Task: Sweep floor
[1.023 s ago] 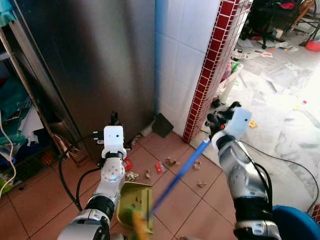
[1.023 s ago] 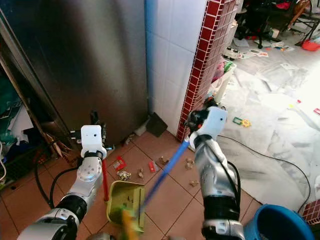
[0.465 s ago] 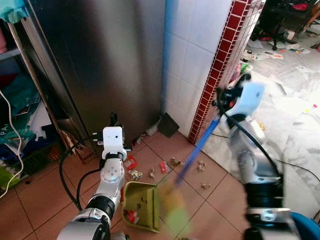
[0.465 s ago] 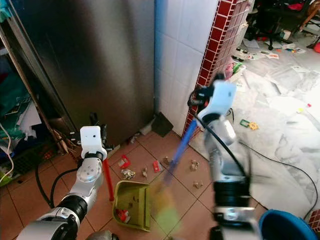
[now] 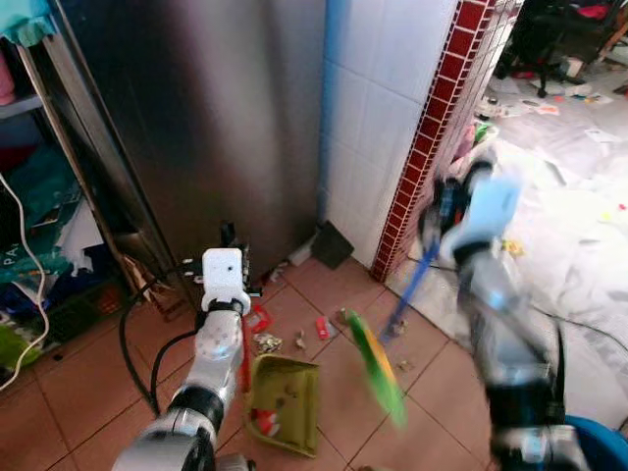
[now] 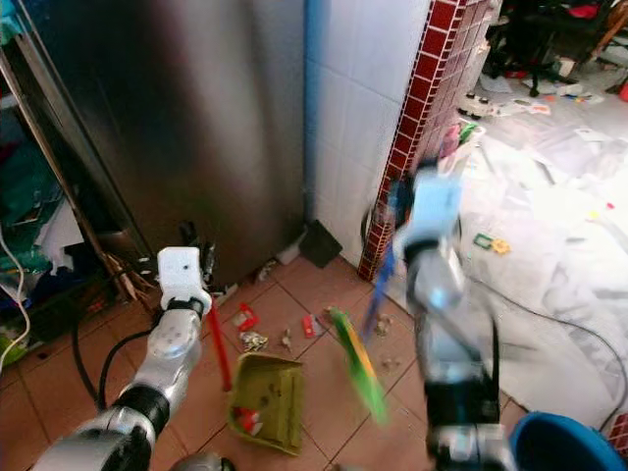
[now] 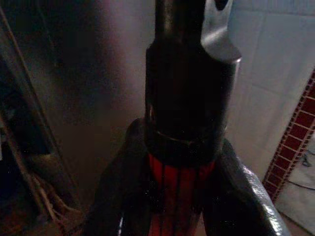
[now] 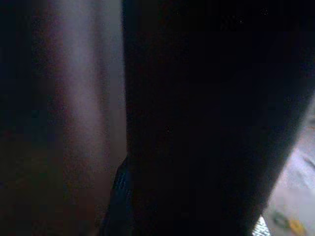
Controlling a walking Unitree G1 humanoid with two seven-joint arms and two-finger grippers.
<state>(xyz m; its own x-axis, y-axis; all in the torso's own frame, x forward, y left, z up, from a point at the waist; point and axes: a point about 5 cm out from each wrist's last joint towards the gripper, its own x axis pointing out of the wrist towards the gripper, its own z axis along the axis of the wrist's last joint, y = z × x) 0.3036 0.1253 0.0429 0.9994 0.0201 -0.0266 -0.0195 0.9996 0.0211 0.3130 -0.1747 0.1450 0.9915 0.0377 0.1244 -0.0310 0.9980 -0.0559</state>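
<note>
A yellow-green dustpan [image 5: 285, 402] rests on the brown tiles with red and tan scraps inside it. Its red handle [image 6: 218, 343] rises to my left gripper [image 5: 230, 245], which is shut on the handle [image 7: 179, 196]. My right gripper [image 5: 446, 201], blurred by motion, is shut on the blue broom handle [image 5: 417, 285]. The green broom head [image 5: 376, 365] is tilted, to the right of the dustpan. Loose litter [image 5: 322, 329] lies on the tiles beyond the pan. The right wrist view is nearly black.
A steel cabinet front [image 5: 196, 118] and a white tiled wall [image 5: 383, 88] stand ahead, with a red-tiled pillar [image 5: 442, 98] to the right. A black cable [image 5: 132, 343] loops at left near cluttered shelves [image 5: 39, 216]. A blue bucket [image 5: 599, 446] sits at lower right.
The broom head has swung right, away from the dustpan, with the right arm moving fast. The left arm and dustpan hold still.
</note>
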